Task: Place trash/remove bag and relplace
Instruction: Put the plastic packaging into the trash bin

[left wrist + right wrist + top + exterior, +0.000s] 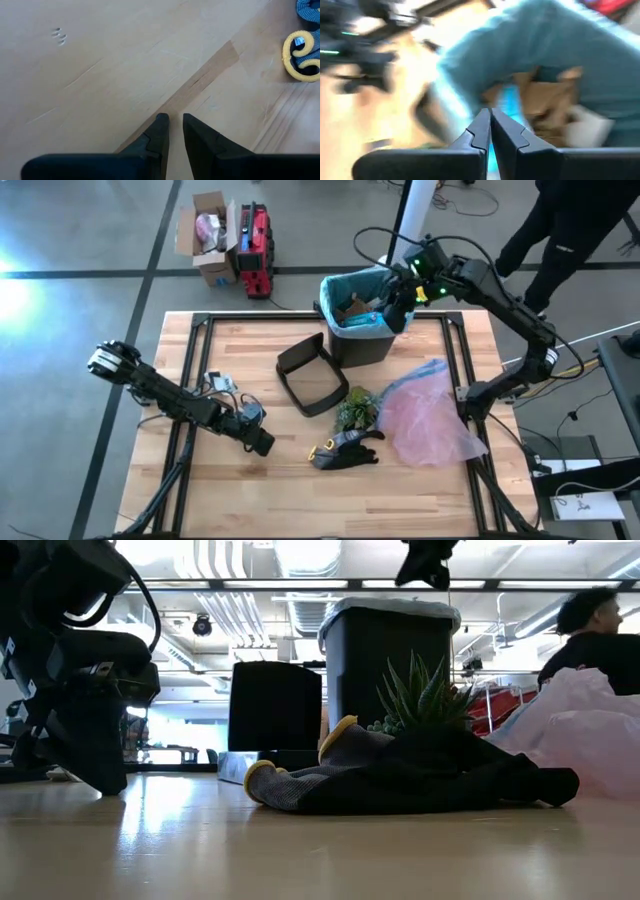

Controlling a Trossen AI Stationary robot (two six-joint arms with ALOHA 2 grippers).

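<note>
Right gripper [402, 308] hangs over the black bin [357, 340], at its rim on the side facing that arm, fingers pressed together, nothing held. Directly below: teal bag [350, 287] lining the bin, brown paper trash [354, 309] inside. Bag rim is nearest this arm. Left gripper [262, 443] rests low on the table, well apart from the bin, nearly closed, empty.

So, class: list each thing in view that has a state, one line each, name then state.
Black plastic bin: upright, lidless.
Teal-blue plastic liner: fitted in bin, holding brown paper trash.
Black swing lid: off, on table.
Right gripper: fingers shut, over bin.
Left gripper: fingers nearly closed, empty.
</note>
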